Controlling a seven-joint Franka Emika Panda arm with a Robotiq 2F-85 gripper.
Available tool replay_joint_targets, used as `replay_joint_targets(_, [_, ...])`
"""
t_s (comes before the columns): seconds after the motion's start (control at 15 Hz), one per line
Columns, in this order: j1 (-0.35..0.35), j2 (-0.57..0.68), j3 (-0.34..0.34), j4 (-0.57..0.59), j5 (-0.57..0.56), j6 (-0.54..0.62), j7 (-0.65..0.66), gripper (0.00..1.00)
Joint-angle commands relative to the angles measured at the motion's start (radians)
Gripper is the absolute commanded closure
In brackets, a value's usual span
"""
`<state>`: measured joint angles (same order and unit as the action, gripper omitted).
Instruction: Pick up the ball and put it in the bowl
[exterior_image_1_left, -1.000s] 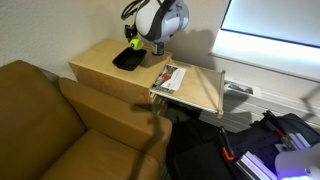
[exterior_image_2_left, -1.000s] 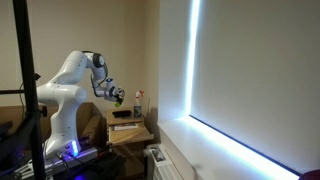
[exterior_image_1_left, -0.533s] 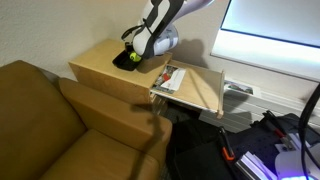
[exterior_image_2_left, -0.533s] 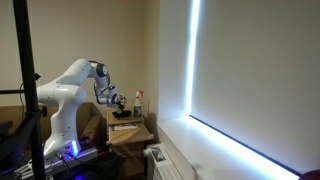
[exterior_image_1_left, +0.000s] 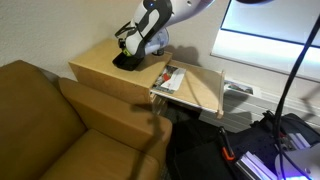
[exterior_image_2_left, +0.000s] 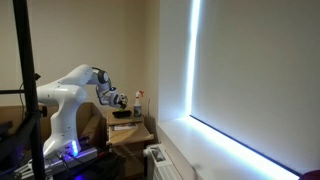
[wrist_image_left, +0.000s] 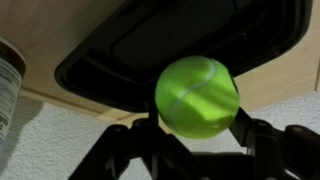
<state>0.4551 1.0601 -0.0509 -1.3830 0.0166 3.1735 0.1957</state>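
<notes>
From where I stand, the arm is bent down over the far end of the wooden table (exterior_image_1_left: 98, 60). Its gripper (exterior_image_1_left: 127, 44) sits low, right above the black bowl (exterior_image_1_left: 126, 63). In that exterior view the ball is mostly hidden behind the wrist, so the wrist view tells more. There the yellow-green ball (wrist_image_left: 197, 96) fills the middle of the picture, pinched between the two dark fingers (wrist_image_left: 252, 132), one on either side. Behind it lies the bowl (wrist_image_left: 150, 50), wide and shallow, with pale table wood showing to its right. The ball overlaps the bowl's near rim, so I can't tell whether it hangs fully over the hollow or partly over the edge. I also can't tell whether it touches the bowl yet. A labelled bottle (wrist_image_left: 8, 85) stands at the left edge of the wrist view, just beside the bowl. It is probably the red-topped one seen in an exterior view.

I'd say the pick-up is done and this is the placing step. The next move calls for the ball to be centred over the bowl's middle and brought low. Then the fingers should part gently, because a ball dropped from a height or onto the rim could bounce or roll off the table.
</notes>
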Motion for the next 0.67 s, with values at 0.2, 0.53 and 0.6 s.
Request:
replay_joint_targets(0.2, [-0.016,0.038,-0.008,0.074,0.014,-0.079,-0.001,0.0])
replay_joint_targets(0.53, [-0.034,-0.191,0.047,-0.082,0.044,-0.297,0.047,0.0])
replay_joint_targets(0.6, [-0.034,-0.239,0.043,-0.11,0.05,-0.336,0.073,0.0])
